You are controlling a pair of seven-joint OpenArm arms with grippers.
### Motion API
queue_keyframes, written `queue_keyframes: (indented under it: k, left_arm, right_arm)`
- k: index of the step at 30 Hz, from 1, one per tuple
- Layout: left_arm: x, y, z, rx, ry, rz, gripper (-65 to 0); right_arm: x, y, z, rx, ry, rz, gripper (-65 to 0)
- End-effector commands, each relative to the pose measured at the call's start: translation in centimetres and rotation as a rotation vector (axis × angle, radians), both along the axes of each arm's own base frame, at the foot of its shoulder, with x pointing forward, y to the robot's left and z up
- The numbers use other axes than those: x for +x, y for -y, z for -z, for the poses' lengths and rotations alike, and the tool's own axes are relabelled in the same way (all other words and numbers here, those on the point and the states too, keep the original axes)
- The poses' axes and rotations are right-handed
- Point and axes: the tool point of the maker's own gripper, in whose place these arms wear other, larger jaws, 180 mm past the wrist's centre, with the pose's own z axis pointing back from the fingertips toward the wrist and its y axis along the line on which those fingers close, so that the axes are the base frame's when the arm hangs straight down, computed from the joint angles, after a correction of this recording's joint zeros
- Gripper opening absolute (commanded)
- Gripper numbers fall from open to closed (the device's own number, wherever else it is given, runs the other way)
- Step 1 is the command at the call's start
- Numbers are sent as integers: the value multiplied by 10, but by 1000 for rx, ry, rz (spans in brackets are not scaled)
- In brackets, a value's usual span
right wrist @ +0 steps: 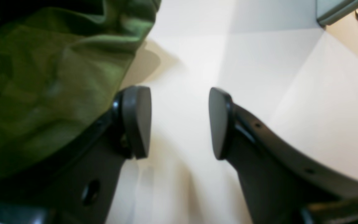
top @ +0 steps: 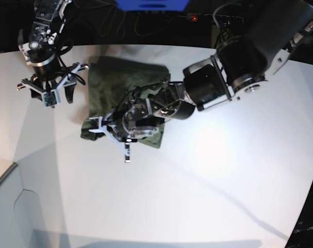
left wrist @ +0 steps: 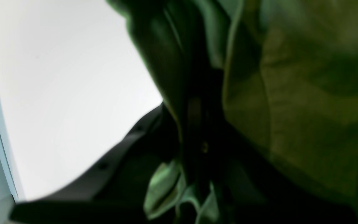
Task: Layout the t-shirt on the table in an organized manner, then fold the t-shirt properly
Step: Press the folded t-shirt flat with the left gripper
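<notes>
blue box-ish thing (top: 151, 4) sitting past the tabletop's far edge, tangle of black cables (top: 110, 23) trailing in the dark beside it, tiny red light (top: 193, 18) glowing back there, grey panel corner (right wrist: 337, 11) poking into the right wrist view

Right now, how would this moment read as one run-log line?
t-shirt: partly folded on table | left gripper: in cloth, closure unclear | right gripper: open, empty, beside shirt | stage: folding

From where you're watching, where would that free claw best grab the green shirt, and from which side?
Probably the t-shirt's bare edge nearest the open right gripper, approached from that side, low over the table. In the right wrist view the cloth lies beside one finger, offering a fold to pinch. The left gripper already sits at an adjacent edge.
</notes>
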Motion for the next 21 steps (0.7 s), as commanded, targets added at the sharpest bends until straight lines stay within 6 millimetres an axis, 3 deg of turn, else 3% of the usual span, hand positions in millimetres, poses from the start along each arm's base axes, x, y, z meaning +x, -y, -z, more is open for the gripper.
queue_keyframes:
  k: [1,3,6,10,12,17,19,21]
  left_arm:
    - [14,11,-19,-26,47,9,-638]
    - [15,6,-17,-2,46,-7,-587]
    - [20,-5,-18,67,53,-51,-430]
    - [26,-4,-39,56,99,-45,-224]
    - [27,-3,-51,40,123,-34,-168]
    - [30,-4,-80,28,182,-29,-151]
    - [40,-16,-94,31,208,-66,-151]
    - [54,-33,-111,11,227,-132,-151]
  right_arm:
    - [6,1,-13,1,53,-2,-354]
    - [7,0,-13,2,53,-3,-354]
    - [7,-1,-13,4,54,-6,-354]
    - [8,-2,-13,5,57,-7,-354]
    - [8,-5,-13,15,57,-5,-354]
    - [9,-8,-15,23,66,-1,-356]
    - [10,-8,-19,17,75,-3,-363]
    - [11,-8,-23,12,85,-7,-415]
